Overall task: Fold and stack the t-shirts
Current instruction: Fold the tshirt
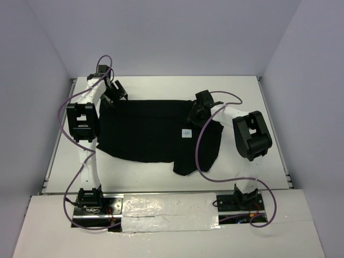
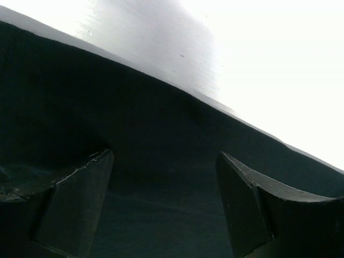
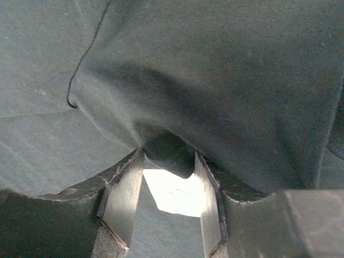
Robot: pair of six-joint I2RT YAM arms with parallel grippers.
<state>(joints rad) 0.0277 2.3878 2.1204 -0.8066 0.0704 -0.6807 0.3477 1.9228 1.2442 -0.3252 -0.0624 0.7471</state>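
Observation:
The black t-shirt [image 1: 145,131] lies spread on the white table [image 1: 161,88], with its small white tag [image 1: 186,133] showing right of centre. My left gripper [image 1: 114,91] is at the shirt's far left corner. In the left wrist view it [image 2: 164,204] is open, with fingers [image 2: 75,199] wide apart and black cloth [image 2: 161,161] under them. My right gripper [image 1: 196,110] is over the shirt's far right part. In the right wrist view it [image 3: 169,156] is narrowed on a raised fold of cloth [image 3: 215,80], with the tag [image 3: 174,193] lying below between its fingers.
Grey walls enclose the table on three sides. A metal rail [image 1: 161,194] and both arm bases line the near edge. Purple cables [image 1: 201,150] loop over the shirt's right side and beside the left arm.

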